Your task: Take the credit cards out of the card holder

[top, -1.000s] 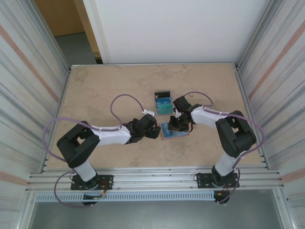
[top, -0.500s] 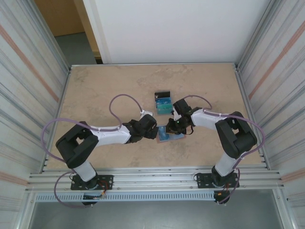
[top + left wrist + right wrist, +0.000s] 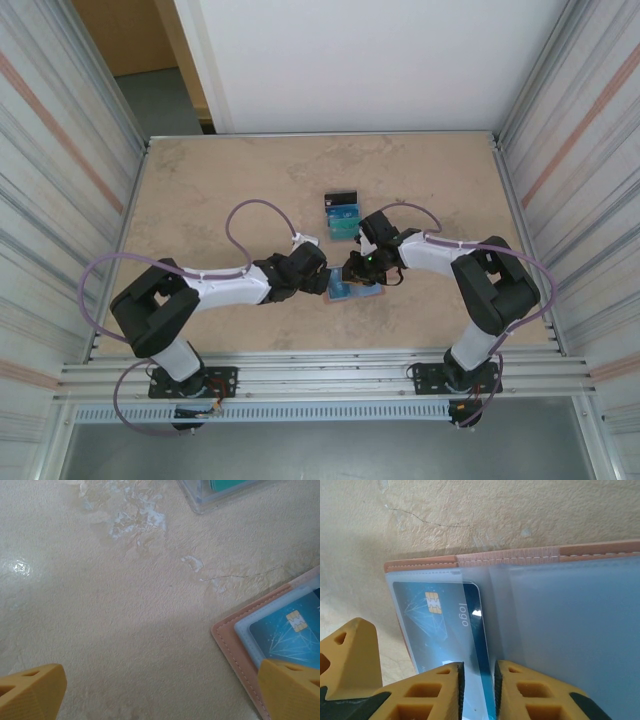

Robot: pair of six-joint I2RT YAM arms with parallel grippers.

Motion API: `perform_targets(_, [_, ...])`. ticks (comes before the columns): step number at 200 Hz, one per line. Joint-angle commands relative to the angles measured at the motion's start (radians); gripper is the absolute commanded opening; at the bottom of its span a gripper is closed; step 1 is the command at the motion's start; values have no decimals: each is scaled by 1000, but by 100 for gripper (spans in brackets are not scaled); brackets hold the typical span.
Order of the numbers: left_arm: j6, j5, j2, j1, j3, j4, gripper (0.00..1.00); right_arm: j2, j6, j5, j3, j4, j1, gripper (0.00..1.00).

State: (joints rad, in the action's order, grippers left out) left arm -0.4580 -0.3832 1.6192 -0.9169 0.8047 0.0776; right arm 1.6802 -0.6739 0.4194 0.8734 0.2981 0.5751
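Salmon-pink, the card holder (image 3: 362, 294) lies open on the table (image 3: 220, 180), left claw (image 3: 326, 283) and right claw (image 3: 352, 271) meeting over it, credit cards (image 3: 342, 216) in a clear case just beyond. Left wrist: left claw (image 3: 160, 692) spread wide, holder's corner at one fingertip. Right wrist: right claw (image 3: 477, 685) narrow over the pocketed blue card (image 3: 445, 620), grip unclear.

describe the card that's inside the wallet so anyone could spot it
Near the middle of the table lies an open salmon card holder. Its clear pocket on the left arm's side holds the blue card, marked by a gold chip; the cards farther back lie outside it.
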Motion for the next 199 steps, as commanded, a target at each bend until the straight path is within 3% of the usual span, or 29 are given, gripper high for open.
perform_targets(1, [-5, 3, 22, -4, -4, 1, 99, -24, -15, -21, 12, 13, 3, 26])
perform_targets(76, [37, -4, 77, -7, 31, 51, 99, 7, -13, -35, 14, 3, 2, 27])
perform_targets(199, [53, -34, 129, -7, 96, 192, 99, -26, -64, 120, -32, -113, -19, 23])
